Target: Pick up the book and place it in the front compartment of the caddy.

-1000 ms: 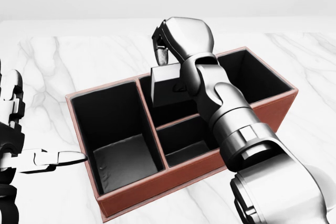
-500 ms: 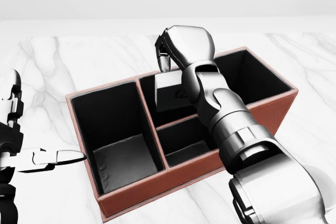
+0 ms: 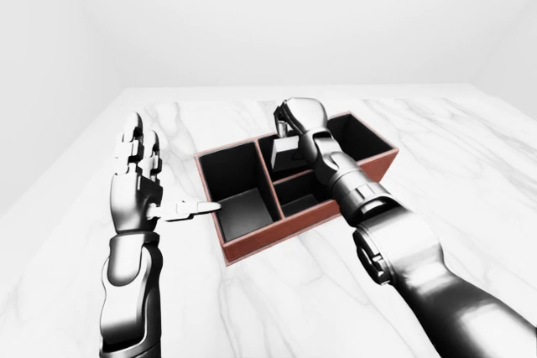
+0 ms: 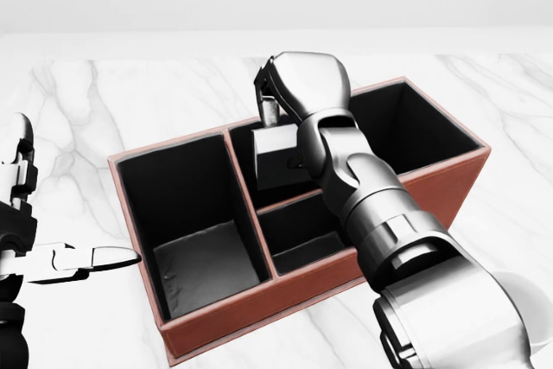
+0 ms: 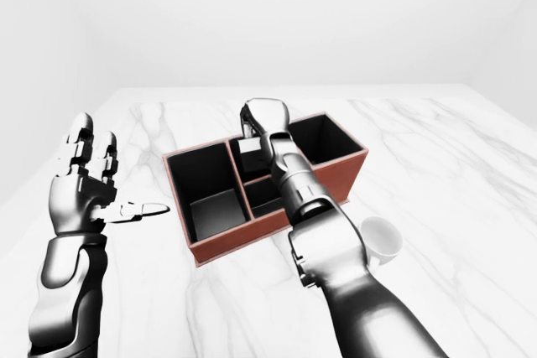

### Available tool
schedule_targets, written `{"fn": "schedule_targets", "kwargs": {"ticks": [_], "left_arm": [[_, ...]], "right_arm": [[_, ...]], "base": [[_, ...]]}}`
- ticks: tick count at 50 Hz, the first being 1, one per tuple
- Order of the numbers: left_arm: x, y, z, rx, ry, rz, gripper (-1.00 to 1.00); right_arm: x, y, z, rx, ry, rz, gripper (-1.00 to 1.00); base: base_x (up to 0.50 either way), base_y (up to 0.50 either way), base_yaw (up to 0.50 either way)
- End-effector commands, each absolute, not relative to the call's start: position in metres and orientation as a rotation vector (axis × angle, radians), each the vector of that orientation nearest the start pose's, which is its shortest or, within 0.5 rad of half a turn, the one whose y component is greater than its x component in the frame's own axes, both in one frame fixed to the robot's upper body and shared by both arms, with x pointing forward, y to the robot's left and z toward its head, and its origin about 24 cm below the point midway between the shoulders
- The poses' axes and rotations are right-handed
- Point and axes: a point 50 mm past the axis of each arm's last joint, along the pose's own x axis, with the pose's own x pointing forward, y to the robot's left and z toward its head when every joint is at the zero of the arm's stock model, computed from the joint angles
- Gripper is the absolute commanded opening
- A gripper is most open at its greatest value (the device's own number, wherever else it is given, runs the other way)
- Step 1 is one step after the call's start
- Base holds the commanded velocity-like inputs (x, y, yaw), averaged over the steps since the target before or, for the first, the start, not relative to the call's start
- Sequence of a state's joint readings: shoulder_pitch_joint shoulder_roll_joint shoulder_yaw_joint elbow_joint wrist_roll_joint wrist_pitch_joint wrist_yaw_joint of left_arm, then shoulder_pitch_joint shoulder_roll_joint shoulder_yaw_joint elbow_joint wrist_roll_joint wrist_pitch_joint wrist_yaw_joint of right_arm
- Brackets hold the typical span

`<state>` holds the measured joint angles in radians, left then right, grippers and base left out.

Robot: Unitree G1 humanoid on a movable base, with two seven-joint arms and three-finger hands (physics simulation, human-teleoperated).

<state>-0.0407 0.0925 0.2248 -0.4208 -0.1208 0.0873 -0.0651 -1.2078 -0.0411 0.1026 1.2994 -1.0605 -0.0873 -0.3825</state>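
**Book over the caddy, not yet let go**

Marble tabletop (image 4: 104, 101) carries the red caddy (image 4: 285, 295), and every place below is given against that caddy. Your right hand (image 4: 278, 108) is above its middle, fingers closed on the top edge of the small grey book (image 4: 275, 155). In the head view the book hangs upright in the upper of the two small middle compartments, its lower part below the rim; whether it touches the floor you cannot tell. Your left hand (image 3: 138, 186) is off the caddy's left end, fingers spread, holding nothing. The pickup and carry look done. What remains, I judge, is confirming this is the back compartment, then releasing.
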Motion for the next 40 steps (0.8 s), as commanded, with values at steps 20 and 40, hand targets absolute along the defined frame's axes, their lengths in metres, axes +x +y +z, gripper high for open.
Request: {"fn": "schedule_targets", "kwargs": {"ticks": [20, 40], "left_arm": [[0.2401, 0.2034, 0.1454, 0.019, -0.393, 0.099, 1.00], [0.2404, 0.2043, 0.1452, 0.017, -0.392, 0.102, 1.00]], "right_arm": [[0.4142, -0.0614, 0.1721, -1.298, -0.411, -0.023, -1.00], [0.4131, -0.0533, 0.1760, -1.299, -0.438, -0.017, -1.00]], "base": [[0.00, 0.00, 0.00], [0.00, 0.00, 0.00]]}}
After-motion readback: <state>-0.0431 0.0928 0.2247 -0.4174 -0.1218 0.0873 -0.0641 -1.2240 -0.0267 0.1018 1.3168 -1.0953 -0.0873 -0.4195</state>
